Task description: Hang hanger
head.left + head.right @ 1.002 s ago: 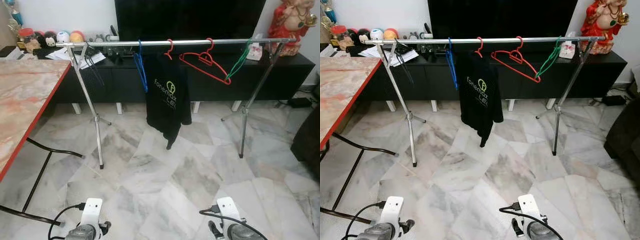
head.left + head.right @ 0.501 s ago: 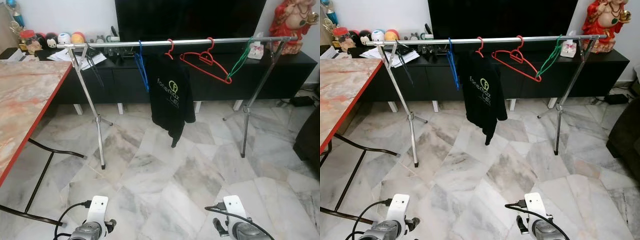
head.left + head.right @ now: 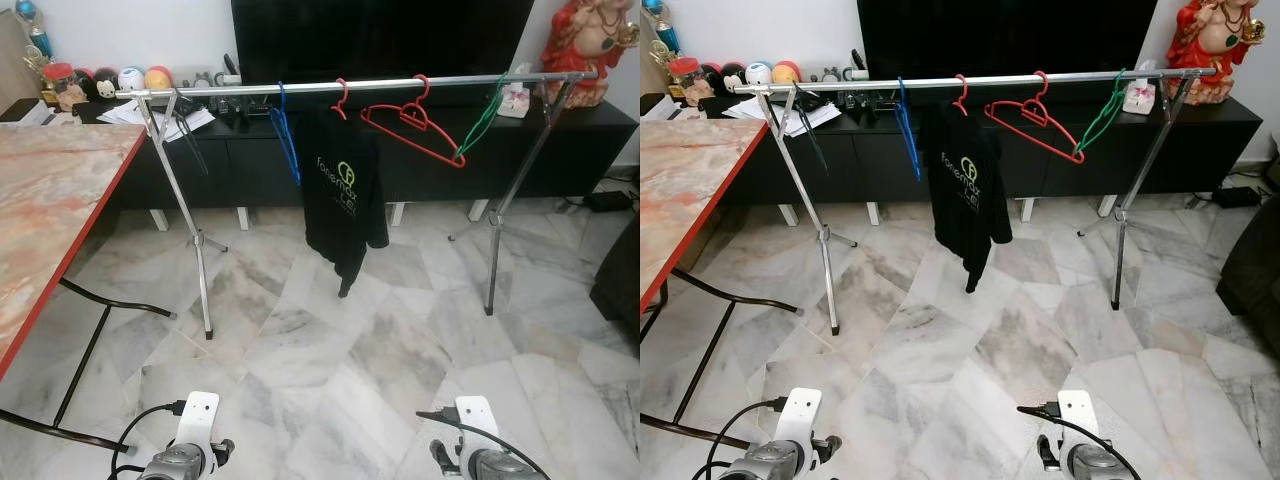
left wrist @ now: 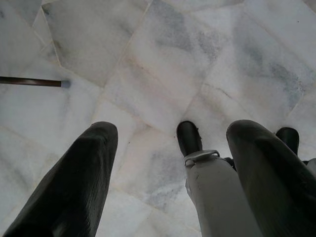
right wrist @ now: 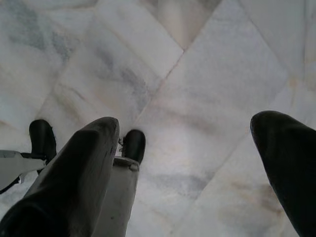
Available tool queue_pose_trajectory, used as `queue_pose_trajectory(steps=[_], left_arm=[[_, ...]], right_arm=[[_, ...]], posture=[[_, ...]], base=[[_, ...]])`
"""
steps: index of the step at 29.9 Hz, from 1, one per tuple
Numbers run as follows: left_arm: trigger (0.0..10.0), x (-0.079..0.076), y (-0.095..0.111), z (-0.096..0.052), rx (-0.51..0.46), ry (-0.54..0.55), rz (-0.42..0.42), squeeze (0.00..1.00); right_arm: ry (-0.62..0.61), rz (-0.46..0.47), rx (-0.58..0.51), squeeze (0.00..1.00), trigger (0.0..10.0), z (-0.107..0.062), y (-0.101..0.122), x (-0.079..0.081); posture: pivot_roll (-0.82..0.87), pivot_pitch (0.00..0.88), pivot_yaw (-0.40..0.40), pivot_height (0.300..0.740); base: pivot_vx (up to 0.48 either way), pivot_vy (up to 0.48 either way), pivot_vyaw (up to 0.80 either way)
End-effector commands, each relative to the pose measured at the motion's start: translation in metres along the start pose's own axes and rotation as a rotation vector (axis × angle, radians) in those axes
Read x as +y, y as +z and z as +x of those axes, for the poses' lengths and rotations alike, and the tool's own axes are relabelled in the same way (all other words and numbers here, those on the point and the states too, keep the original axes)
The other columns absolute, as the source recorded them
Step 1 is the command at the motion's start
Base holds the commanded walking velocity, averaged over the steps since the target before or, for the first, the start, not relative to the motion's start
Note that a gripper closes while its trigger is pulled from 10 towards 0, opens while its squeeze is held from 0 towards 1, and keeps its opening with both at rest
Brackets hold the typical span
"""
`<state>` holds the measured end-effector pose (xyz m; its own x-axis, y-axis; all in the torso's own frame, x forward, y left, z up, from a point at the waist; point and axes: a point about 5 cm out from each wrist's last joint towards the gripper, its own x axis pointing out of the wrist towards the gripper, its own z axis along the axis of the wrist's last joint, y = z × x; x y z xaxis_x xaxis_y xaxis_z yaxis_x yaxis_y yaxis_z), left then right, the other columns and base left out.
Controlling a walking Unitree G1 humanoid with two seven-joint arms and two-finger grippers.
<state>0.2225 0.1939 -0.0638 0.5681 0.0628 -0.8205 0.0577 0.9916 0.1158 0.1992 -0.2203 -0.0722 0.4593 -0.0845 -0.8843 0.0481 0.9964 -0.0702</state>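
A silver clothes rail [image 3: 360, 87] stands across the room ahead on two tripod legs. From it hang a black hanger [image 3: 187, 130], a blue hanger [image 3: 286, 135], a red hanger carrying a black printed shirt [image 3: 343, 195], an empty red hanger [image 3: 412, 125] and a green hanger [image 3: 478, 120]. My left arm [image 3: 186, 450] and right arm [image 3: 476, 458] hang low, far short of the rail. The left gripper [image 4: 173, 168] points down at the marble floor, open with nothing in it. The right gripper [image 5: 187, 163] is likewise open and empty over the floor.
A marble-topped table with a red edge [image 3: 60, 190] stands at my left on black legs. Behind the rail are a low black cabinet [image 3: 430, 165], a TV and a red statue [image 3: 592, 35]. Dark furniture [image 3: 620, 280] sits at the right edge.
The whole picture has shifted slightly, so the camera moved. Both arms sit at about the same height in the picture. The hangers and the shirt stay on the rail.
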Motion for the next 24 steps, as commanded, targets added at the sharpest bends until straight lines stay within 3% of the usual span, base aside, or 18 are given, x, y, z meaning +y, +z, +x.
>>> queue_pose_trajectory(steps=[1, 15, 24], left_arm=[[10.0, -0.0002, -0.008, -0.0005, 0.029, 0.008, -0.005, 0.0], [10.0, -0.0004, -0.0145, -0.0011, 0.041, 0.01, -0.021, 0.0], [10.0, 0.0005, -0.0126, -0.001, 0.031, 0.005, -0.026, 0.0]], right_arm=[[0.019, 0.019, 0.01, 0.0, 10.0, 0.0001, -0.0046, 0.0016], [0.048, 0.016, 0.028, 0.0, 10.0, -0.0001, -0.0108, 0.0026], [0.053, -0.003, 0.027, 0.0, 10.0, 0.0, -0.0088, 0.0035]], posture=[[-0.06, 0.0, 0.005, 0.74], [-0.06, 0.0, -0.005, 0.74], [-0.06, 0.0, 0.004, 0.74]], base=[[0.0, 0.0, 0.0], [0.0, 0.0, 0.0], [0.0, 0.0, -0.71]])
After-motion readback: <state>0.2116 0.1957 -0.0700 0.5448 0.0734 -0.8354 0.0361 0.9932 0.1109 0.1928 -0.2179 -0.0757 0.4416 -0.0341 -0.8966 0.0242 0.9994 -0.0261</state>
